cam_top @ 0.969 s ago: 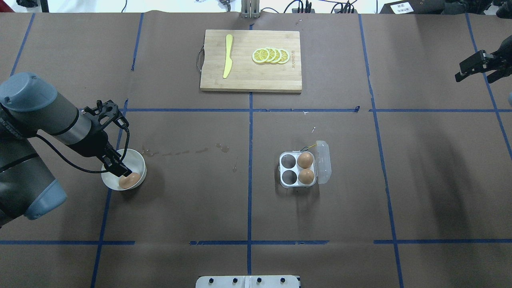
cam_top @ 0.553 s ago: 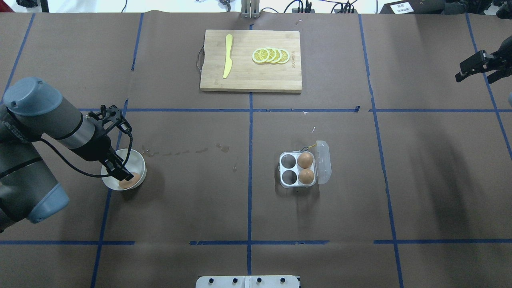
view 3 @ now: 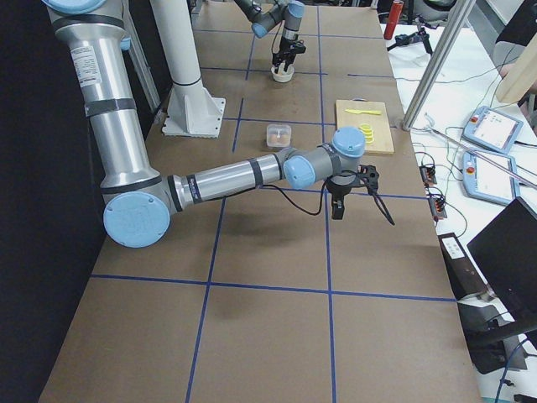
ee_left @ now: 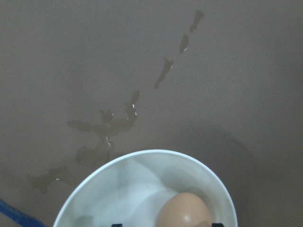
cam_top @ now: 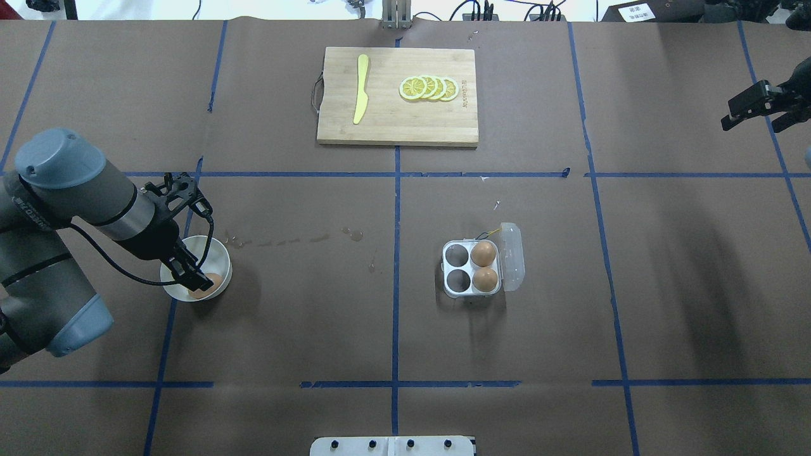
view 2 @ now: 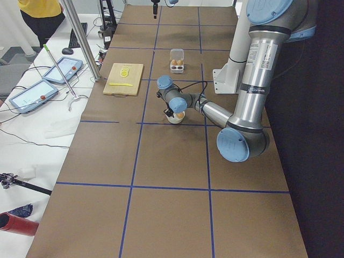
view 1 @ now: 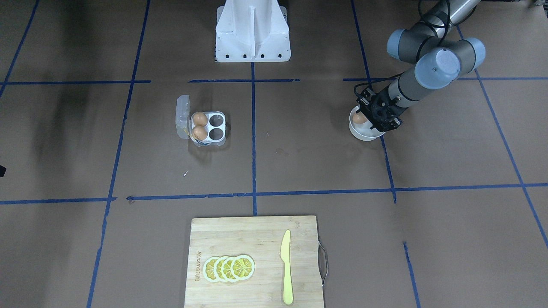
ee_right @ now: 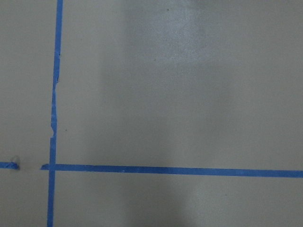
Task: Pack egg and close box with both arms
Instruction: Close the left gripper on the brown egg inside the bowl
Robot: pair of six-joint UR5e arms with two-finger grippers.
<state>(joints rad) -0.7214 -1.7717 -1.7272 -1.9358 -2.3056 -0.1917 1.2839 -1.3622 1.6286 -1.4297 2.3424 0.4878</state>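
A tan egg (cam_top: 211,283) lies in a round white bowl (cam_top: 217,248) at the table's left; the left wrist view shows the egg (ee_left: 184,213) at its lower edge. My left gripper (cam_top: 197,280) is down in the bowl, open, with a finger on either side of this egg. The clear box (cam_top: 457,292) stands right of centre with its lid (cam_top: 512,255) open; two eggs (cam_top: 484,253) fill its right cells and the left two cells are empty. My right gripper (cam_top: 754,107) hangs open and empty at the far right.
A wooden cutting board (cam_top: 393,123) with a yellow knife (cam_top: 361,88) and lemon slices (cam_top: 429,88) lies at the far centre. Wet spots (cam_top: 285,240) trail from the bowl toward the middle. The white pedestal (view 1: 252,34) stands at the robot's side.
My left gripper has sunk lower into the bowl and now covers more of the egg. The right arm and the box have not moved.
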